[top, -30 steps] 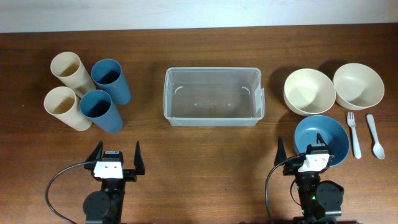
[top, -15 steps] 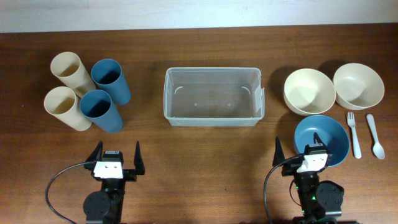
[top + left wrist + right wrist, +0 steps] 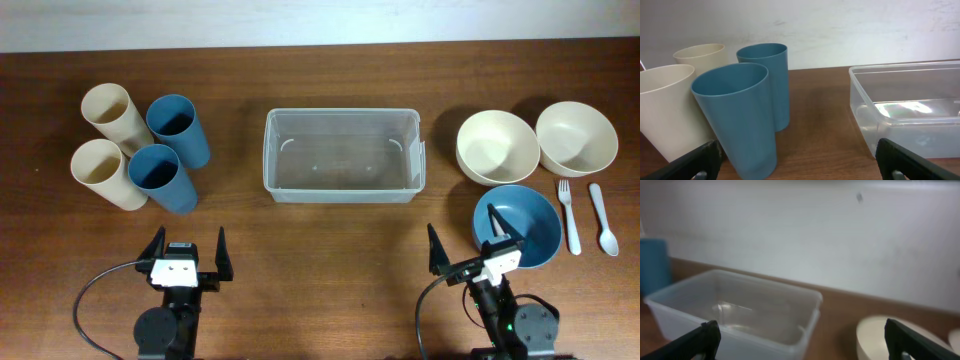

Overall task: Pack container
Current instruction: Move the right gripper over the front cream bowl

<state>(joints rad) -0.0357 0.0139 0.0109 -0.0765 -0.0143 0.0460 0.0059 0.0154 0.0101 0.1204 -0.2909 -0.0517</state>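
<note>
I'd call this a robotics lab bench — a brown wooden table (image 3: pixel 330 240) set against a plain white wall (image 3: pixel 840 30), my left arm (image 3: pixel 168 322) and right arm (image 3: pixel 512 322) mounted at its near edge with a black cable (image 3: pixel 82 300) looping off the left, and cups (image 3: pixel 178 128), a clear container (image 3: pixel 343 113) and bowls (image 3: pixel 497 147) laid out in tidy groups.

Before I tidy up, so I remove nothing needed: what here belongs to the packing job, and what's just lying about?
Job: container.
Loose, perhaps to be packed: two blue cups, two cream cups, blue bowl, two cream bowls, fork, spoon.
</note>
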